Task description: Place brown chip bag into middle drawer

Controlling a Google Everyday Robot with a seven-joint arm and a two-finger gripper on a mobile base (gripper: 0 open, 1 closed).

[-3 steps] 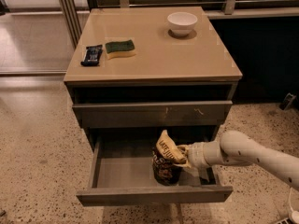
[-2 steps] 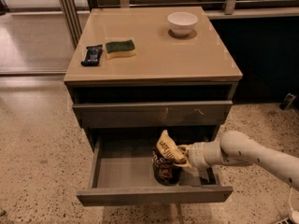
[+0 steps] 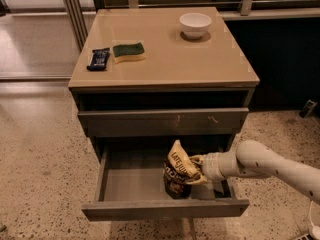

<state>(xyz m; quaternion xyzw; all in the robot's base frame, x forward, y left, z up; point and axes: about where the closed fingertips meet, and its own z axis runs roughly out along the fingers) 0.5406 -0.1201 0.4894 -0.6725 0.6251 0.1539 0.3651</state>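
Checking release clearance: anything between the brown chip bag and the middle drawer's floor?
Nothing visible. The gripper, reaching in from the right, is letting go of the brown chip bag, upright inside the open middle drawer; nothing else shows on its floor.

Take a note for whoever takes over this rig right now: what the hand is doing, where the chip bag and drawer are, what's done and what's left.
Hand: inside the open middle drawer, right of centre, opening to let go of the brown chip bag.
Bag: upright in the drawer, cream top leaning left, base low near the floor; I cannot tell whether it rests there.
Done: drawer open, bag brought inside it.
Left: finish opening the hand and pull the arm clear.
Cabinet top: white bowl, sponge and dark bar, not part of the job.
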